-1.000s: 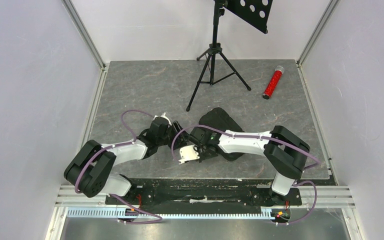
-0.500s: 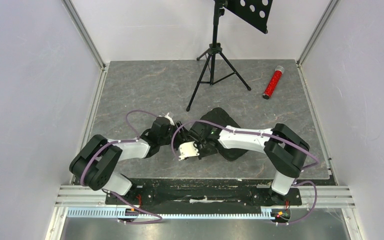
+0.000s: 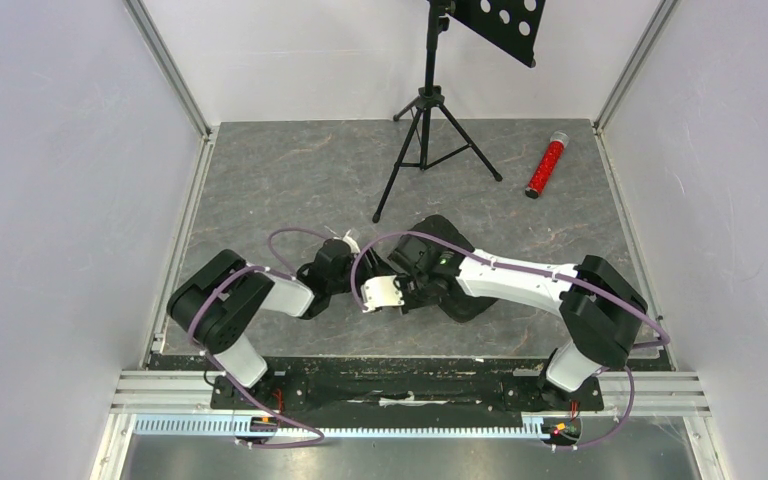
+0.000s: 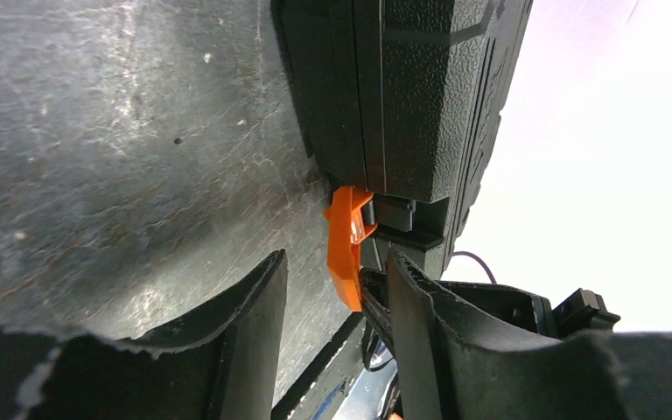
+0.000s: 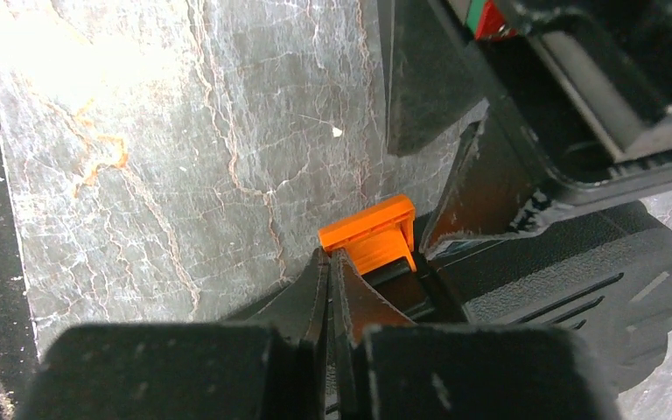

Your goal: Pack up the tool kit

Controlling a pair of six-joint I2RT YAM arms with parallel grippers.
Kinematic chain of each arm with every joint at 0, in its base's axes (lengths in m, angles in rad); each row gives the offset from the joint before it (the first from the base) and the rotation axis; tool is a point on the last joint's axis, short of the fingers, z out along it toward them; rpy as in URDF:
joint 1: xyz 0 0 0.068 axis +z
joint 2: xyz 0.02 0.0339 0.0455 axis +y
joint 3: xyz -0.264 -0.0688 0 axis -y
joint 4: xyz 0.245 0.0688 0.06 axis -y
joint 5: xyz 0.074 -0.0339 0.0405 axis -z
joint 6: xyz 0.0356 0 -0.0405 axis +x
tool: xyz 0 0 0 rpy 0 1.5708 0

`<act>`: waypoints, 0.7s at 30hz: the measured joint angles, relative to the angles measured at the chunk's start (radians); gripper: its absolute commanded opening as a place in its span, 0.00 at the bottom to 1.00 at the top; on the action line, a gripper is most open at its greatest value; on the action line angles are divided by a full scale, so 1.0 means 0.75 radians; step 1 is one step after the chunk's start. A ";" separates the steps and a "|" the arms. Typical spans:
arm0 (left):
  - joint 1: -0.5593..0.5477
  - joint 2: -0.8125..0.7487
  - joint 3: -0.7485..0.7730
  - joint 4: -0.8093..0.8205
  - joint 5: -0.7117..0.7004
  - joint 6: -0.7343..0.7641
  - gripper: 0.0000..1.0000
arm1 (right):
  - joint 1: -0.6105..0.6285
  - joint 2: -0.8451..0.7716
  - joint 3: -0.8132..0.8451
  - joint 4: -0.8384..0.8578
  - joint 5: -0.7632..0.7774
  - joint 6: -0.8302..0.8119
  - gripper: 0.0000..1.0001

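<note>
The tool kit is a black ribbed case (image 3: pixel 442 234) lying shut on the grey table, partly under my right arm. In the left wrist view the case (image 4: pixel 420 87) fills the top and its orange latch (image 4: pixel 346 245) sticks out, flipped open. My left gripper (image 4: pixel 337 262) is open, with one finger on each side of the latch and not touching it. In the right wrist view my right gripper (image 5: pixel 328 261) is shut and empty, its tips pressed against the orange latch (image 5: pixel 369 232). From above, the left gripper (image 3: pixel 355 268) and right gripper (image 3: pixel 400 282) meet at the case's near-left edge. No tools show.
A black tripod stand (image 3: pixel 425 130) with a perforated plate stands at the back middle. A red glittery tube (image 3: pixel 546 165) lies at the back right. White walls close in the table on three sides. The black base rail (image 3: pixel 390 375) runs along the near edge.
Both arms have swung their elbows to the right. The left gripper has closed in on the case's latch side. The right gripper stays at the latch.
</note>
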 measured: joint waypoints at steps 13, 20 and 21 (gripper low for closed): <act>-0.081 0.153 -0.002 0.235 0.010 -0.160 0.41 | -0.018 -0.008 -0.037 0.039 -0.008 0.006 0.00; -0.106 0.173 0.013 0.266 0.010 -0.179 0.35 | -0.023 -0.040 -0.046 0.048 -0.020 0.019 0.00; -0.108 0.179 0.017 0.273 0.010 -0.180 0.32 | -0.023 -0.042 -0.047 0.049 -0.020 0.023 0.01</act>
